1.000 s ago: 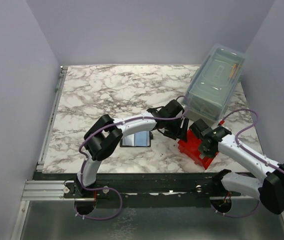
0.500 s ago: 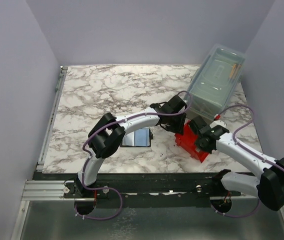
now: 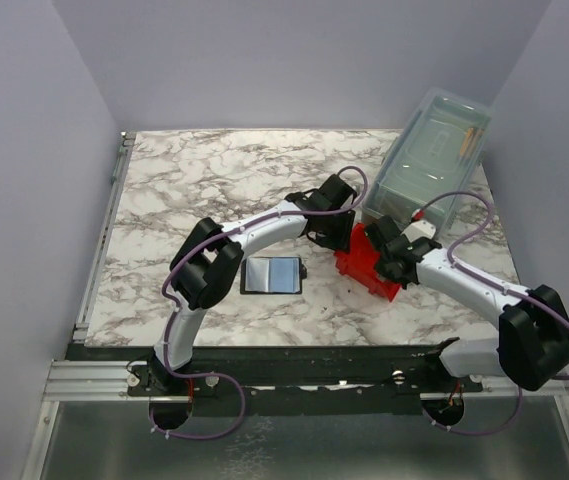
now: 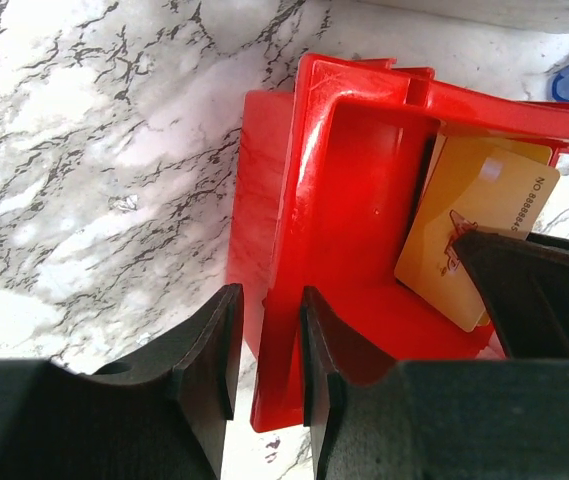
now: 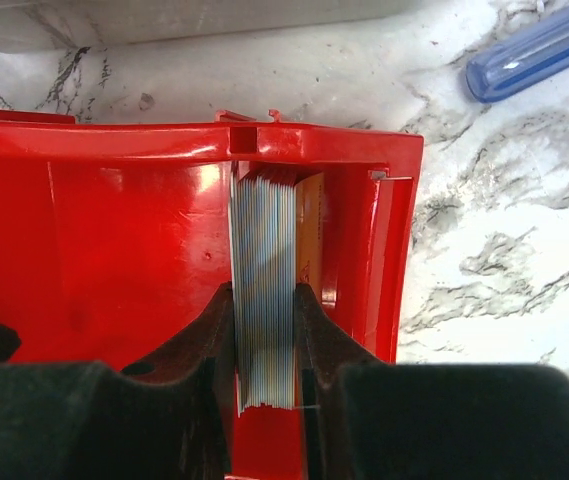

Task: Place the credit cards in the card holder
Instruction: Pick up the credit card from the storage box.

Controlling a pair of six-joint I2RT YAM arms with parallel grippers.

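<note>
The red bin (image 3: 362,270) sits right of centre on the marble table. My left gripper (image 3: 341,238) is shut on its left wall; in the left wrist view the jaws (image 4: 267,350) pinch that red wall (image 4: 282,230). Orange-gold credit cards (image 4: 482,225) stand inside the bin. My right gripper (image 3: 386,252) reaches into the bin and is shut on a stack of cards seen edge-on (image 5: 264,290), with one orange card face (image 5: 310,235) beside it. The card holder (image 3: 271,274) lies open on the table, left of the bin, with its pale panel up.
A clear lidded box (image 3: 431,162) stands at the back right, close behind the bin. A blue tube (image 5: 539,45) lies on the marble just beyond the bin. The table's near edge runs along a metal rail (image 3: 94,378).
Both grippers and the red bin have moved left and toward the back, closer to the clear box. The card holder has not moved.
</note>
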